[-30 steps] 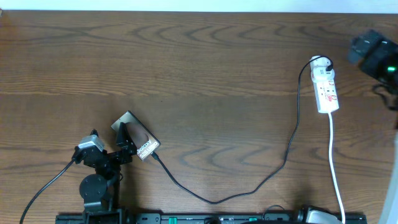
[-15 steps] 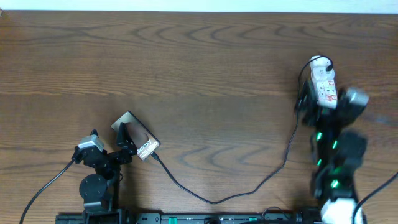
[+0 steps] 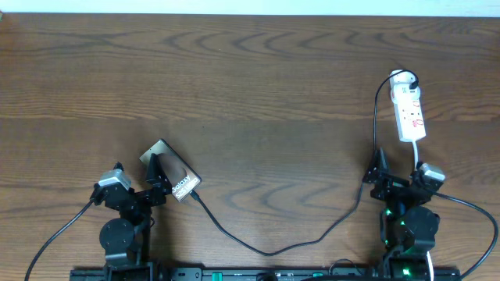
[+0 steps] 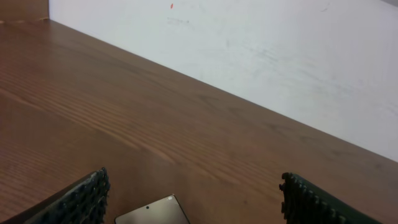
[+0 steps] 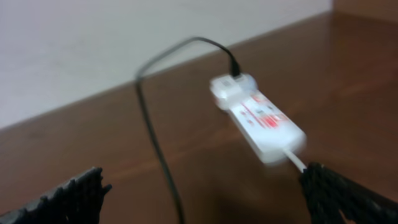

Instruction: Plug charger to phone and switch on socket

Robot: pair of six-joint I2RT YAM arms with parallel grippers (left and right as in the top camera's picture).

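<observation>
Overhead first: the right gripper (image 3: pixel 379 172) has backed way off. A second ago it was up by the far right edge, half a second ago it sat right over the socket (image 3: pixel 410 109), and now it's parked by its own base just below the strip, jaws wide open and empty. I'd guess that was the switch press, but the red marks are too tiny to tell if it's actually on. The charger (image 3: pixel 266 251) runs from the strip's far end, loops along the front of the table (image 3: pixel 250 94), and its tip meets the corner of the phone (image 3: pixel 176 178), which looks plugged in. The left gripper (image 3: pixel 156 187) hasn't budged: open, over the phone's near end.

Left wrist: both fingers (image 4: pixel 84 199) spread apart, the phone's corner peeking in between them and touching neither. White wall (image 4: pixel 280 62) behind.

Right wrist: blurry, socket ahead and right of centre, black cable just left of it. If it needs another poke, that cable and the white cord (image 3: pixel 416 152) are the only things to snag on.
</observation>
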